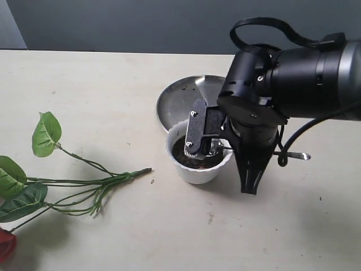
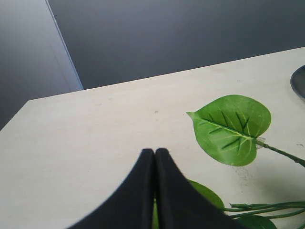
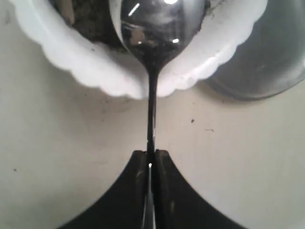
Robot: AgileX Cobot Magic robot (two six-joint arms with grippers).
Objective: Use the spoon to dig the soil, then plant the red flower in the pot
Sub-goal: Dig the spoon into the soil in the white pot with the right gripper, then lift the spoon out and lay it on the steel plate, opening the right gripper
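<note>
The white scalloped pot (image 1: pixel 198 172) stands mid-table with dark soil (image 1: pixel 189 159) inside. My right gripper (image 3: pixel 150 153) is shut on the thin handle of the silver spoon (image 3: pixel 157 28). The spoon's bowl lies over the pot rim (image 3: pixel 71 62), above the soil (image 3: pixel 90 24). The handle's end (image 1: pixel 298 156) sticks out to the right of the arm. The red flower lies flat at the left, with its stems (image 1: pixel 96 182) pointing toward the pot and its bloom (image 1: pixel 4 244) at the frame edge. My left gripper (image 2: pixel 154 150) is shut above the table beside a green leaf (image 2: pixel 233 129), and it is not seen in the exterior view.
A shiny steel plate (image 1: pixel 180 99) lies just behind the pot, touching or nearly touching it. The same plate (image 3: pixel 271 62) also shows in the right wrist view. The bulky right arm (image 1: pixel 293 73) hangs over the pot's right side. Bare table lies between the flower stems and the pot.
</note>
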